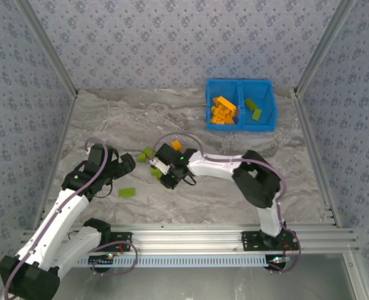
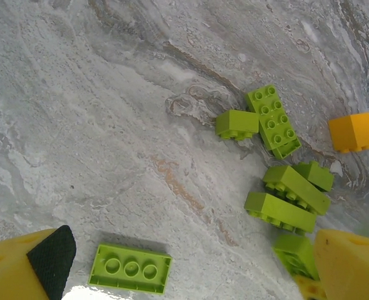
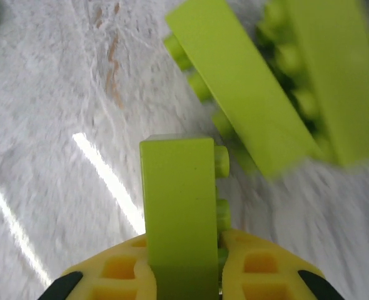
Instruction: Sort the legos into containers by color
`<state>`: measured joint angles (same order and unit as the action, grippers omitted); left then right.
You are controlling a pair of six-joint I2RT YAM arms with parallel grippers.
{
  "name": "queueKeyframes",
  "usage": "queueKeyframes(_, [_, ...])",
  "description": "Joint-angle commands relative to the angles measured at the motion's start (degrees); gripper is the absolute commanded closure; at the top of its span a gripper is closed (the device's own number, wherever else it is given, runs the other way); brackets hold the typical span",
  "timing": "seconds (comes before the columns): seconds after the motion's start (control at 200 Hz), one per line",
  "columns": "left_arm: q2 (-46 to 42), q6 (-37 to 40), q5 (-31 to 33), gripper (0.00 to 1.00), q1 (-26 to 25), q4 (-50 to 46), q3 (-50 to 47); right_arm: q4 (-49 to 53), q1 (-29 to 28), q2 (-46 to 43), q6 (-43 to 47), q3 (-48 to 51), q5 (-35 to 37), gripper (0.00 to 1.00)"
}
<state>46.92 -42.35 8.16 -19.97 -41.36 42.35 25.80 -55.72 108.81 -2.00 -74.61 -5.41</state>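
Note:
My right gripper is shut on a lime-green brick, held on edge with its studs to the right, low over the table. Just beyond it lie two more green bricks. From above, that gripper sits amid a small cluster of green bricks and one orange brick. My left gripper is open over bare table, with an upside-down green brick between its fingers' line. The blue bin at the back holds orange bricks in its left compartment and green ones in its right.
Several green bricks and an orange brick lie ahead and to the right in the left wrist view. A lone green brick lies near the front left. Patterned walls and metal rails enclose the marbled table.

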Motion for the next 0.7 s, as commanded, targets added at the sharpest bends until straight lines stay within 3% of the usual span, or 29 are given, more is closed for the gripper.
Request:
queueKeyframes(0.0, [-0.74,-0.4,-0.6,0.01,0.37,0.71,-0.01,-5.49,4.0,-13.38,-4.26,5.68,4.45,0.86])
queueKeyframes(0.145, [-1.79,-0.52,-0.25,0.01,0.45,1.31,0.39,-12.25,15.4,-24.62,-12.23,13.53,14.18,0.84])
queueKeyframes(0.28, [-2.44,-1.28,0.12,0.01,0.54,0.36,0.84,-12.85,28.05,-26.23,-16.26,12.8,24.17,0.83])
queueKeyframes(0.4, [-3.3,-2.53,0.18,0.01,0.5,-0.39,0.38,-11.9,38.89,-20.31,-18.14,7.5,26.5,0.83])
queueKeyframes(0.48, [-3.98,-3.28,0.23,0.01,0.54,-1.48,0.11,-9.91,45.39,-13.77,-19.32,0.61,24.08,0.83])
queueKeyframes(0.695, [-5.84,-6.79,2.07,0.01,0.52,-5.88,0.1,2.29,53.27,7.41,-19.72,-22.52,19.3,0.81])
